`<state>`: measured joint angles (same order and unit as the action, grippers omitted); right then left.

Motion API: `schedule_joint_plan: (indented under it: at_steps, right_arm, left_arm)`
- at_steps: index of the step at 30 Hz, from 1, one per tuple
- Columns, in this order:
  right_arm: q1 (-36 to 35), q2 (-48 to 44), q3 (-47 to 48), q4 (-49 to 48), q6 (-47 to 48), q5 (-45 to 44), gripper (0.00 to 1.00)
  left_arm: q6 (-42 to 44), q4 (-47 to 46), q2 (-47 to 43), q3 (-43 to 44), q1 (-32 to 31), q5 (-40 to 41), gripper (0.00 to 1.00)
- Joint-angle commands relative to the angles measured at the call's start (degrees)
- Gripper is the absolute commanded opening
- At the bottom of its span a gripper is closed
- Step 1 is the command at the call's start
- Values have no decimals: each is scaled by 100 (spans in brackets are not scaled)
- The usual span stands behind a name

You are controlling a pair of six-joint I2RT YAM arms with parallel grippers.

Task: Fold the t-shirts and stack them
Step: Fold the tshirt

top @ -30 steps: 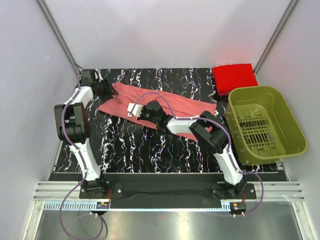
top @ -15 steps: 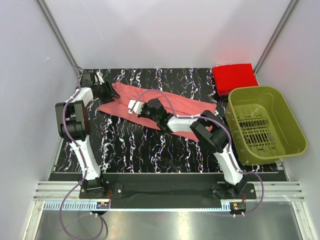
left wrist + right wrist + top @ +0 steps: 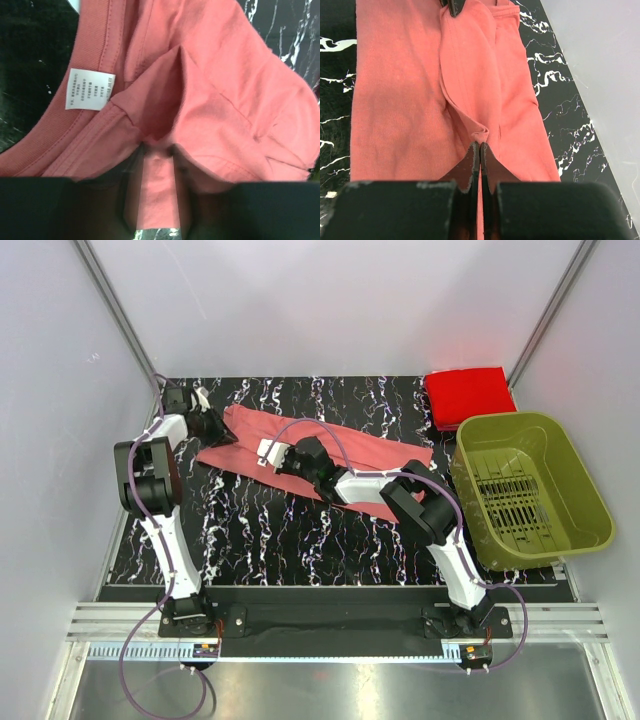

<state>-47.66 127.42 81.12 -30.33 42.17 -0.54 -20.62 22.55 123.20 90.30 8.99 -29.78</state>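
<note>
A salmon-pink t-shirt (image 3: 370, 445) lies spread in a long band across the far half of the black marbled table (image 3: 260, 530). My left gripper (image 3: 213, 426) is at its far left end, shut on a raised fold of the cloth (image 3: 225, 90) near the collar and its white label (image 3: 89, 88); the gripper (image 3: 158, 150) has cloth between its fingers. My right gripper (image 3: 268, 453) is between the shirt's near and far edges, left of its middle. In the right wrist view the gripper (image 3: 480, 147) is pinched shut on a small ridge of the shirt (image 3: 395, 90). A brighter red t-shirt (image 3: 468, 395) lies folded at the far right corner.
An olive-green plastic basket (image 3: 575, 475) stands at the right edge of the table, just in front of the red shirt. The right arm's forearm stretches over the middle of the salmon shirt. Grey walls close in the far side and both sides.
My right gripper has barely moved with the cloth in it. My left gripper has shifted only a little at the shirt's left end.
</note>
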Motion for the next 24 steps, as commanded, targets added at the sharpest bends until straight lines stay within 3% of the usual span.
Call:
schedule_joint_plan:
  at_steps: [1,3,11,13,14,16,18,21,24]
  right_arm:
    - [20,-33,255,-219,-69,27,0]
    - [29,-50,246,-219,-51,27,0]
    - [29,-173,9,-44,-16,273,0]
    - [20,-182,-61,9,10,317,0]
    - [29,-182,-70,35,28,326,0]
    - [29,-252,-53,219,37,352,16]
    - [29,-418,-70,465,37,361,34]
    - [29,-655,-123,703,-7,405,43]
    - [29,-770,-97,835,-86,484,44]
  left_arm:
    - [6,-251,-24,312,32,-282,17]
    - [-56,-58,20,409,32,-300,1]
    - [-126,1268,248,1068,32,385,1]
    - [-144,1384,301,1112,32,473,12]
    - [-135,1506,328,1130,24,534,27]
    - [-56,1533,302,1148,15,613,29]
    - [-12,1507,205,1165,6,693,41]
    - [-82,1297,21,1148,-3,492,47]
    - [-240,981,-138,1095,-47,202,47]
